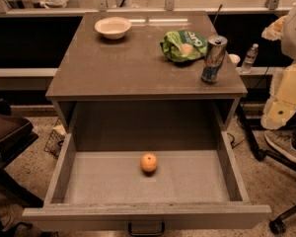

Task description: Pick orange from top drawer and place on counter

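Note:
The orange [149, 162] is small and round and lies on the floor of the top drawer [89, 181], near its middle. The drawer is pulled fully open toward me, with its dark handle [146, 229] at the bottom edge of the view. The counter [133, 63] is the grey-brown top above the drawer. My gripper is in view with pale arm segments [286, 90] at the right edge, beside the cabinet and well away from the orange.
On the counter stand a white bowl [113, 27] at the back left, a green chip bag [184, 45] at the back right and a can [213, 59] near the right front corner. A dark chair [7, 132] stands at the left. A water bottle [249, 58] is behind on the right.

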